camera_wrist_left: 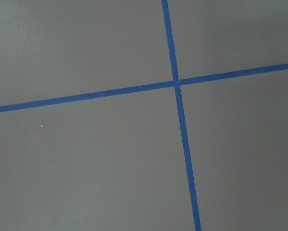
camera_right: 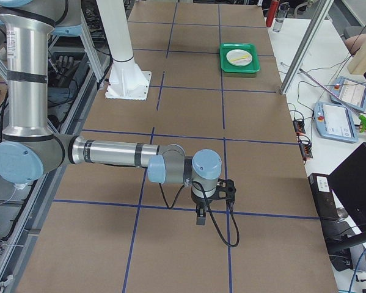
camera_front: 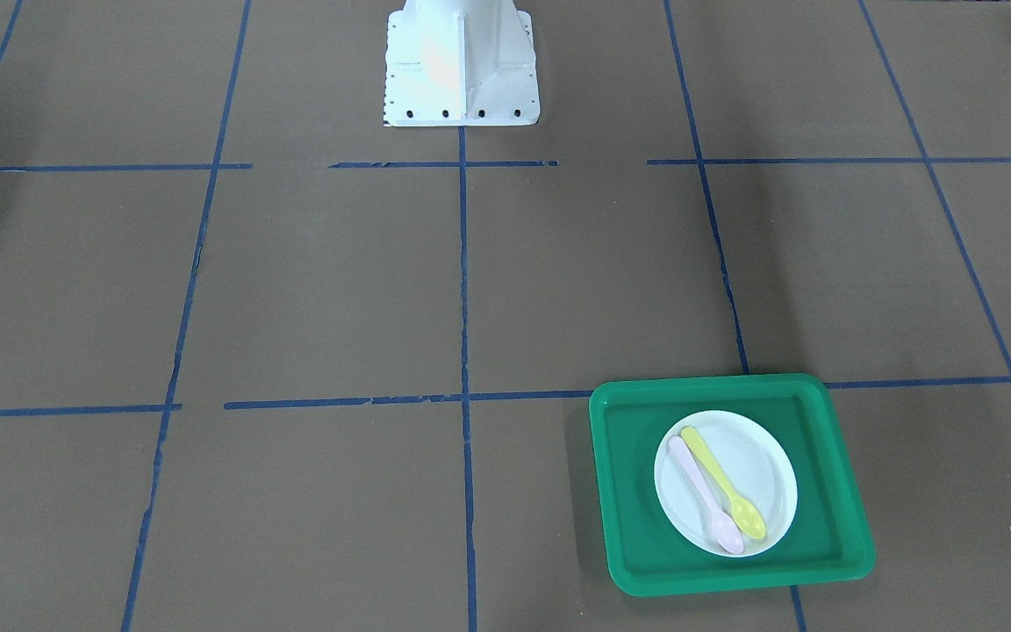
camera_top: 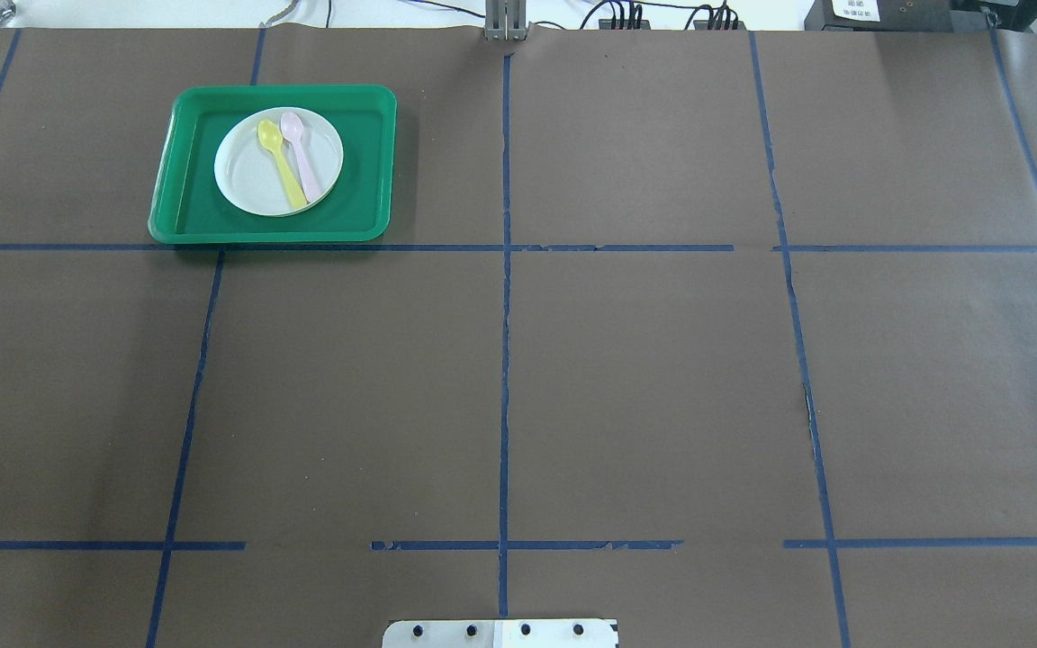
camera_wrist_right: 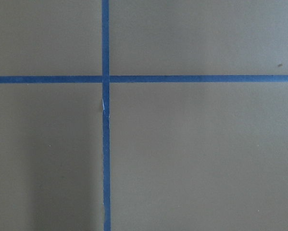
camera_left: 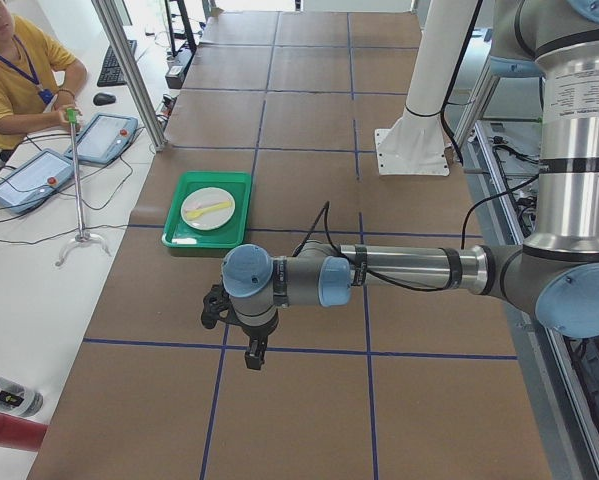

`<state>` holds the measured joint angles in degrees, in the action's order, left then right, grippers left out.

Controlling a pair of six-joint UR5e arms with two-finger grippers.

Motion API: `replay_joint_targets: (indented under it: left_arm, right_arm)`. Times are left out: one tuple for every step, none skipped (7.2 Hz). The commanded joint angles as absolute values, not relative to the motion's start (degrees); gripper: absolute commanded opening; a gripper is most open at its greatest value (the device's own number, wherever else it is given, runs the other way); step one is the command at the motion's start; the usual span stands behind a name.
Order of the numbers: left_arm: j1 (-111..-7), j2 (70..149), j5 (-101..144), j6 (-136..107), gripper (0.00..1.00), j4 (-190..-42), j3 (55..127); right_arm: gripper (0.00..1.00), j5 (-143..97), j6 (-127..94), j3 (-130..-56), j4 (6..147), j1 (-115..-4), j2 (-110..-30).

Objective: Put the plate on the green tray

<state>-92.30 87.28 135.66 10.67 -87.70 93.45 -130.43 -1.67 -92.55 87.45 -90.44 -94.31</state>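
Observation:
The small white plate (camera_front: 764,465) lies flat inside the green tray (camera_front: 628,491), near its middle. A yellow spoon (camera_front: 723,481) and a pink spoon (camera_front: 700,496) lie side by side on the plate. In the overhead view the plate (camera_top: 248,180) and tray (camera_top: 181,193) are at the far left. My left gripper (camera_left: 251,355) shows only in the left side view, well short of the tray (camera_left: 179,236). My right gripper (camera_right: 200,218) shows only in the right side view, far from the tray (camera_right: 226,65). I cannot tell whether either is open or shut. Both wrist views show only the table cover.
The table has a brown cover (camera_top: 644,387) with blue tape lines. The white robot base (camera_front: 460,61) stands at the table's robot side. An operator (camera_left: 19,70) sits beside the table with control pendants (camera_left: 104,135), and a metal pole (camera_left: 129,70) stands near the tray.

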Motion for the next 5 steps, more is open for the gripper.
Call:
replay_joint_targets:
  left_arm:
    - [-92.2, 87.7, 136.2, 10.5, 1.00, -89.5, 93.6]
    - [-92.2, 87.7, 136.1, 10.5, 1.00, -89.6, 93.9]
    - [-92.1, 87.7, 136.1, 10.5, 1.00, -89.6, 93.9]
    - [-92.1, 87.8, 136.1, 10.9, 1.00, -89.7, 94.6]
    - [-92.1, 88.0, 136.1, 10.9, 1.00, -89.7, 94.9]
  right_arm:
    - [1.00, -130.4, -1.7, -92.5, 87.5, -90.4, -94.3]
    - [1.00, -130.4, -1.7, -92.5, 87.5, -90.4, -94.3]
    - [1.00, -130.4, -1.7, -92.5, 87.5, -90.4, -94.3]
    - [1.00, -130.4, -1.7, -92.5, 87.5, -90.4, -94.3]
    - [1.00, -130.4, -1.7, -92.5, 87.5, -90.4, -94.3]
